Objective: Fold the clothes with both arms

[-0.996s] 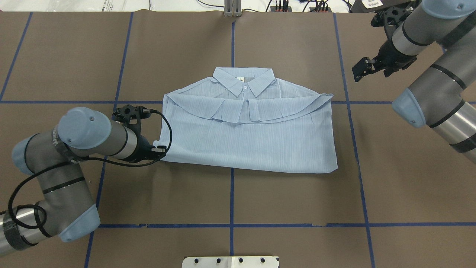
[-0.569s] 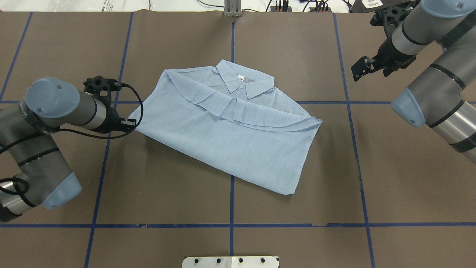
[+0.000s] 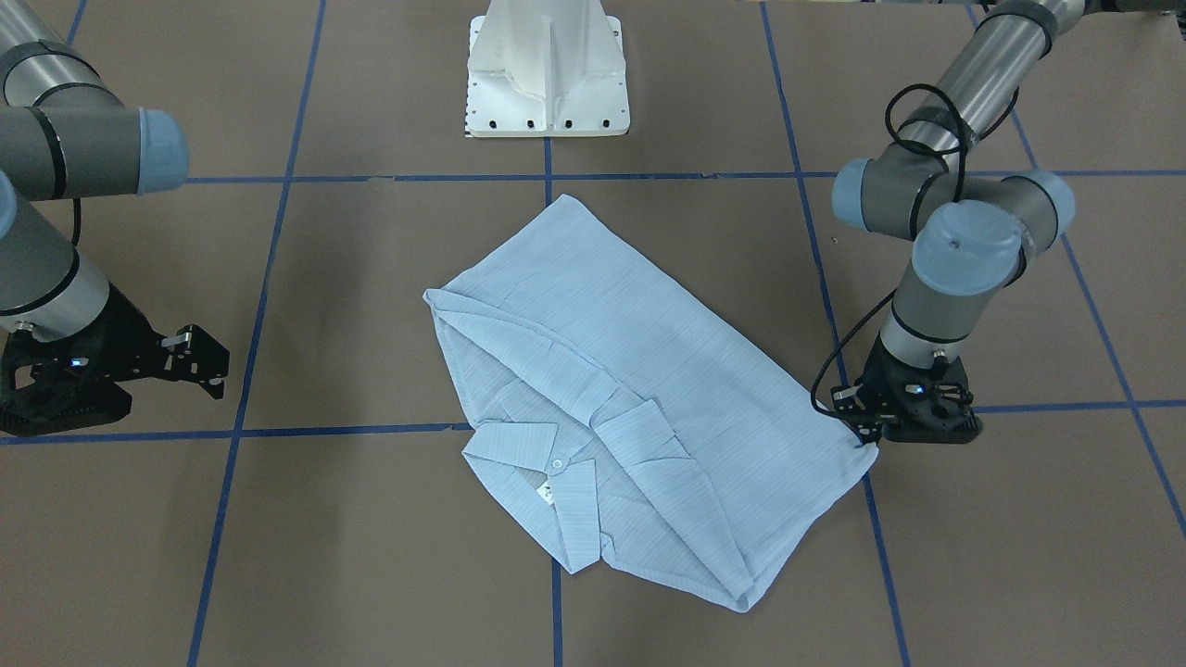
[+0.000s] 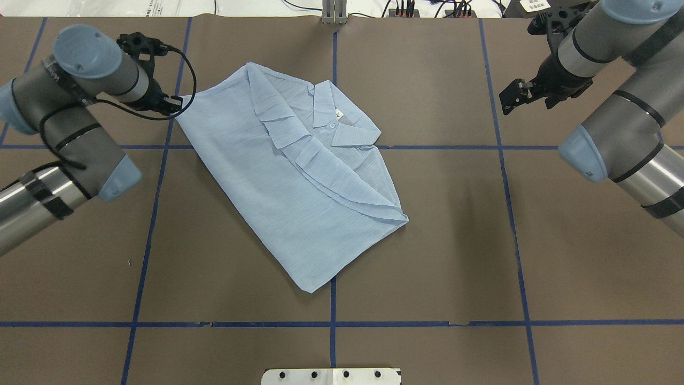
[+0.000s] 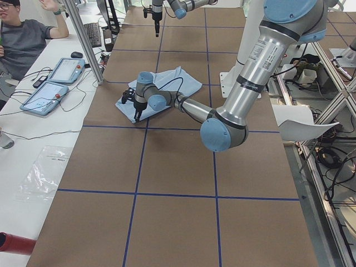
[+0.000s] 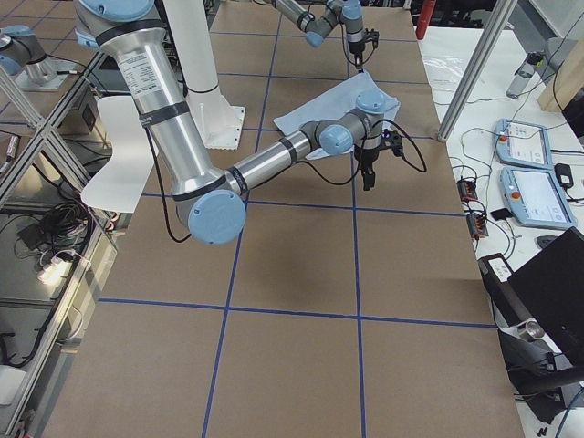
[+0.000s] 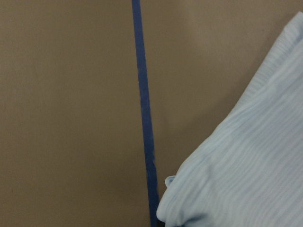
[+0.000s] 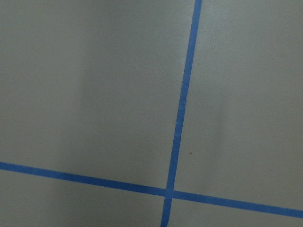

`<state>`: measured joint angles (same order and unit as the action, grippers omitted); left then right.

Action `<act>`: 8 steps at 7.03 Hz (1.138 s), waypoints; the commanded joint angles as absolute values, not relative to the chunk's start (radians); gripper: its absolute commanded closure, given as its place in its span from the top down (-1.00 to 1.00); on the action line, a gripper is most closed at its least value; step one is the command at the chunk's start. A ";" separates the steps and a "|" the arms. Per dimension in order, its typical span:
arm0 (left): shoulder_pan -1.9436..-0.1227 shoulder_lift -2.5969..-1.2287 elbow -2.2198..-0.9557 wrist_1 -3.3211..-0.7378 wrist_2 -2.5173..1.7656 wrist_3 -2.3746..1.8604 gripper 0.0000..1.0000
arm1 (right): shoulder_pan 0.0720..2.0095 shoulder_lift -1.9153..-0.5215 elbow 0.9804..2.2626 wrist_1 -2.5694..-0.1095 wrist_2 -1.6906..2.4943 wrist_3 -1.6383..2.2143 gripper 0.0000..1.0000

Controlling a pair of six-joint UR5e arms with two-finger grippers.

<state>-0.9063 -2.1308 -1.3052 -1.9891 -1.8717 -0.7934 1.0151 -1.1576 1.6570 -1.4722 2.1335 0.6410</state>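
Bare desk surface runs between the shirt and the right arm, and along the near strip up to the white pedestal base. The shirt lies flat and low, diagonally across the centre-left. The far-left quarter is occupied by the left gripper, closed on the shirt's far-left corner, the left arm and its black cable loop. The right gripper, jaws apart, hangs over the far-right quarter, well apart from the shirt. A metal bracket stands at mid far edge.

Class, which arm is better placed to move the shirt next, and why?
Left. The left gripper pinches the shirt at its corner; the right gripper hangs well clear of the cloth.
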 commanded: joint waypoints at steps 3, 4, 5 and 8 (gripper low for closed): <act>-1.003 -2.255 -1.088 -2.119 -1.876 -0.537 0.98 | 0.907 -1.128 1.683 -1.471 2.113 0.806 1.00; -1.015 -2.200 -1.144 -2.146 -1.975 -0.534 1.00 | 0.863 -1.082 1.681 -1.474 2.058 0.901 1.00; -1.022 -2.153 -1.202 -2.149 -2.037 -0.537 1.00 | 0.804 -1.013 1.634 -1.474 2.025 1.031 1.00; -1.020 -2.047 -1.369 -2.140 -2.042 -0.655 1.00 | 0.681 -0.726 1.307 -1.357 1.823 1.391 0.92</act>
<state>-1.0210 -2.0868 -1.3040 -2.1449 -2.0357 -0.6048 0.7286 -0.8198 1.4395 -1.4395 1.9092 1.2679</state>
